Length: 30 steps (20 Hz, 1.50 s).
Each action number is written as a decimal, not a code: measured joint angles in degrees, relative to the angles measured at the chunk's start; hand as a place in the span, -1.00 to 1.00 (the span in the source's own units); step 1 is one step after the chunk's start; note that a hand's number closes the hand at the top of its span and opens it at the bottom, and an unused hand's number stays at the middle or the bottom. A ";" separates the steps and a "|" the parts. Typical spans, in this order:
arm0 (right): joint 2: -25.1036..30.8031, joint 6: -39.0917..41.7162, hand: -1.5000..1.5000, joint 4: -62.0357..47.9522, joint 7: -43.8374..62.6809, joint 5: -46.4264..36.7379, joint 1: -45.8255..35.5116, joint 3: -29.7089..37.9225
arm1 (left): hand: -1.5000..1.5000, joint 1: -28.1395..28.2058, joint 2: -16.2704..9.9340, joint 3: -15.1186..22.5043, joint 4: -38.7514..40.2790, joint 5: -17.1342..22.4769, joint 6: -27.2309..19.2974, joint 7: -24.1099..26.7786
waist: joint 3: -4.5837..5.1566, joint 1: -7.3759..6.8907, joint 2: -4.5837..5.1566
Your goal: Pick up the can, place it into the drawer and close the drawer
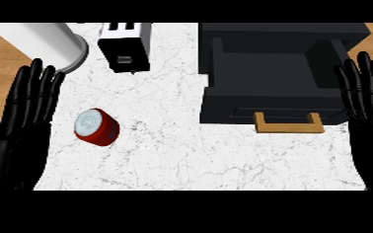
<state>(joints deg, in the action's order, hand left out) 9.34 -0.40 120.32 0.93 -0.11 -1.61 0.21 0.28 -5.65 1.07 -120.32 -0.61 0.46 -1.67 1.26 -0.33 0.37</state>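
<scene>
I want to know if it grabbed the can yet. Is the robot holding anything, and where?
Nothing is held. The left hand and right hand are open at the counter's sides; the red can stands apart on the counter.

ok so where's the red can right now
In the head view, the red can stands on the white marble counter at the left, beside the open left hand and below the toaster.

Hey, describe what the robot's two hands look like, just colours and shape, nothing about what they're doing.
Both hands are glossy black all over. The left hand and the right hand each have long, slender fingers with faint pale highlights along them. No cables, markings or sleeves show, and the forearms are not visible behind them.
</scene>
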 measured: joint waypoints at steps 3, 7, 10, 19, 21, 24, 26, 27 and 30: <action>0.09 0.04 -1.00 0.74 0.74 0.08 -0.04 0.25 | -1.00 0.32 -1.84 -0.62 0.50 6.12 5.54 1.92 | -0.62 0.17 -0.19; -1.11 -1.11 -1.00 -0.05 2.01 0.16 0.81 0.32 | -1.00 1.04 -6.33 1.23 0.88 14.75 16.08 2.27 | -0.92 0.46 -0.23; -1.67 -2.06 -1.00 -1.15 6.45 0.68 3.57 0.89 | -1.00 3.13 -10.89 0.67 2.82 18.51 20.92 -1.74 | -1.08 0.57 -0.21; -2.97 -1.97 -1.00 -0.68 8.88 0.30 9.14 1.13 | -1.00 6.54 -19.38 -8.19 5.35 31.58 32.20 -6.95 | -1.25 0.33 -0.40; -2.83 -1.08 -1.00 -0.12 8.66 1.06 10.00 1.89 | -1.00 5.84 -19.71 -9.53 5.93 33.41 32.88 -8.71 | -1.26 0.35 -0.40; -2.53 0.27 -1.00 0.12 7.82 2.38 11.45 3.59 | -1.00 6.24 -19.75 -11.70 6.77 35.58 33.87 -10.21 | -1.27 0.36 -0.41; -2.97 0.95 -1.00 1.07 7.51 2.33 13.16 3.31 | -1.00 5.78 -19.72 -12.66 7.51 35.94 34.14 -11.37 | -1.26 0.42 -0.42; -2.94 0.99 -1.00 1.15 7.78 2.34 12.94 3.71 | -1.00 5.49 -19.39 -12.95 7.84 35.99 33.90 -11.98 | -1.27 0.41 -0.42; -3.59 2.58 -1.00 1.58 5.11 2.79 16.22 4.17 | -1.00 3.99 -19.53 -14.00 9.26 37.08 33.80 -14.04 | -1.27 0.51 -0.42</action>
<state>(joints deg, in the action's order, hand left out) 5.75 2.18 121.90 6.04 2.68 14.60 4.39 4.27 -25.18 -12.94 -111.06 36.46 34.26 -15.71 -0.01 0.18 -0.05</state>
